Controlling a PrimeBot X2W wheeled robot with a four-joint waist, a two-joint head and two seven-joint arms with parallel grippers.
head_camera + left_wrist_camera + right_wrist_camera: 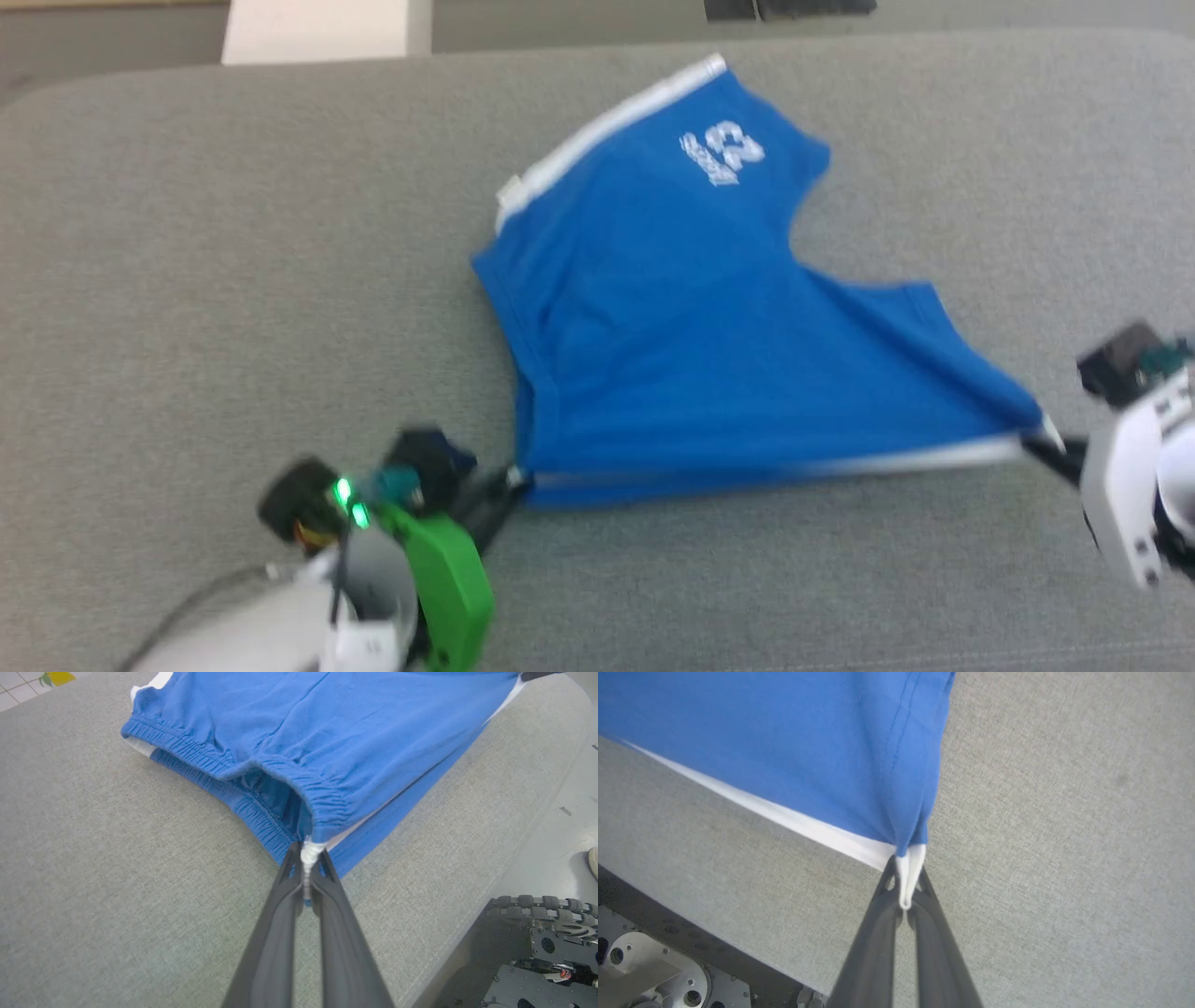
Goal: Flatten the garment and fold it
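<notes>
The left gripper point(307, 858) and right gripper point(906, 877) each clamp a white-trimmed corner of the garment point(709, 345). Its white print point(721, 152) is too blurred to read.

A white printed mark point(724, 154) stood on the blue garment point(709, 355), in the upper middle of the head view, lying at a slant. Its two large figures looked like "23", though blur left that unsure. A smaller line of white lettering ran along their left side, too blurred to read. In the upper left corner of the left wrist view, a yellow and green floor mark point(53, 677) was too small to read.
</notes>
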